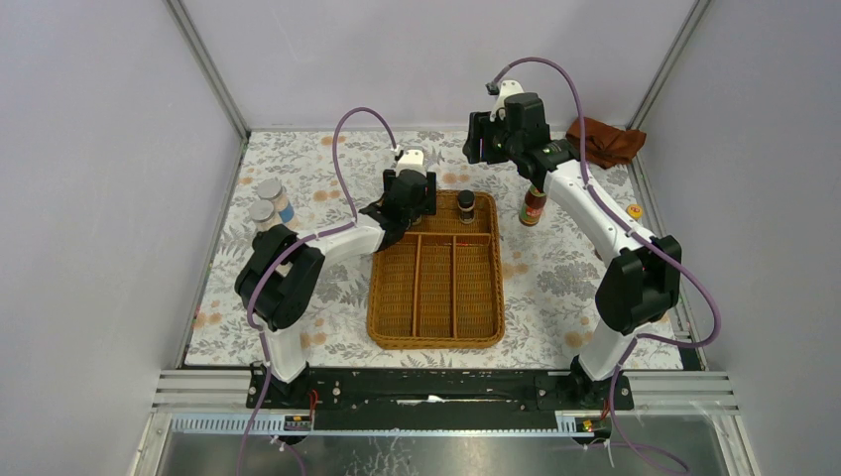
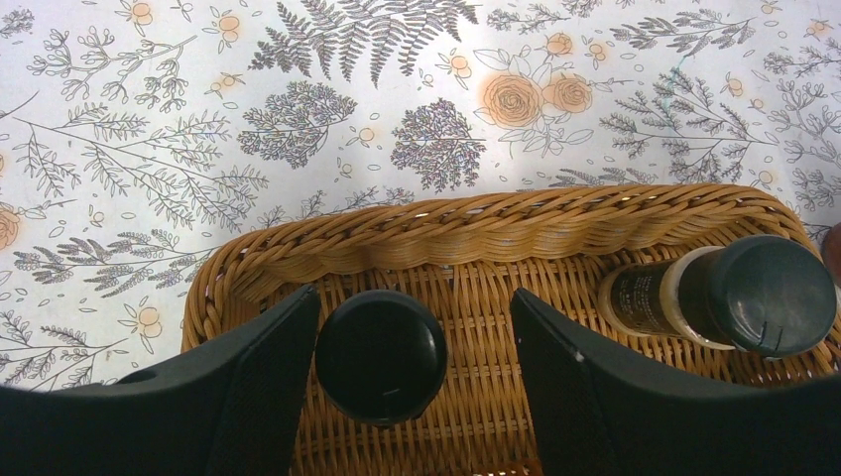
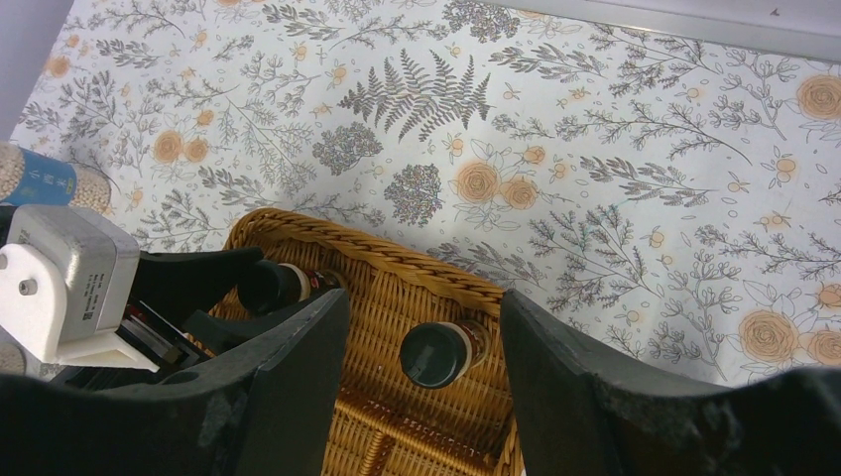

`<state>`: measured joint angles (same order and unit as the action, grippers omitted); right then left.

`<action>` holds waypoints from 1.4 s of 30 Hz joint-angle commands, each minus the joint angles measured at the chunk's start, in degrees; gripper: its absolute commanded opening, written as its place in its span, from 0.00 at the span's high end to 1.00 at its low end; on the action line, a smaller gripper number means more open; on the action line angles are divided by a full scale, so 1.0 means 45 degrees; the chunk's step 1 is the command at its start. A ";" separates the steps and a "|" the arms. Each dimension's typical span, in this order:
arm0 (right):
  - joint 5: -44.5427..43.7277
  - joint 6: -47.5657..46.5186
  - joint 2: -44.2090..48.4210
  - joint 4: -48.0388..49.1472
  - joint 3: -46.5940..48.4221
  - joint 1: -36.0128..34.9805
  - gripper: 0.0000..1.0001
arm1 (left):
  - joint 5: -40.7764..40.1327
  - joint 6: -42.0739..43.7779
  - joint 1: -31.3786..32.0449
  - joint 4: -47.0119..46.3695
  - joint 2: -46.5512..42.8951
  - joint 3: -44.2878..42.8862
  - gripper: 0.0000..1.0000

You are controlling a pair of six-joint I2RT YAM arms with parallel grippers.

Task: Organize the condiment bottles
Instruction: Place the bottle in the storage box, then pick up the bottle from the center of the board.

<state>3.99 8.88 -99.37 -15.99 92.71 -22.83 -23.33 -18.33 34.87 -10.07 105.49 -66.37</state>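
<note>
Two tiny dark black-capped bottles stand in the far compartment of the wicker tray [image 1: 436,342]. One [image 2: 380,355] is between the fingers of my left gripper [image 2: 415,302], which is open: the left finger is close beside the cap and the right finger stands well clear. The other bottle [image 2: 764,293] stands to its right [image 1: 466,205]. My right gripper [image 3: 421,297] hangs open and empty high above that bottle [image 3: 436,354]. A red sauce bottle [image 1: 534,206] stands right of the tray. Two silver-lidded shakers [image 1: 266,200] stand at the far left.
The tray's three long near compartments hold nothing. A rust-brown cloth [image 1: 607,141] lies at the far right corner, and a small yellow-topped thing [image 1: 635,210] sits by the right edge of the flowered mat. Grey walls close in three sides.
</note>
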 commanded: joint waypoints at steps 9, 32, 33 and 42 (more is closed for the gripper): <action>0.0068 -0.0173 -0.0214 0.0234 0.0951 0.0093 0.35 | -0.0190 -0.0146 -0.0040 0.0552 -0.0402 -0.0088 0.23; 0.0796 0.0291 0.0635 0.0800 0.0473 0.0094 0.34 | -0.2211 -0.1322 -0.0985 1.0157 -0.3442 -0.5964 0.12; 0.0811 0.0291 0.0696 0.0806 0.0383 0.0095 0.34 | -0.2134 -0.1480 -0.1213 1.0578 -0.3369 -0.6183 0.12; 0.0877 0.0213 0.1141 0.1028 -0.0284 0.0093 0.34 | -0.1318 -0.2133 -0.3963 1.3228 -0.2602 -0.7239 0.12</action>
<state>6.76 9.76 -97.86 -14.33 92.03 -22.81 -30.98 -26.04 22.06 40.75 91.68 -96.75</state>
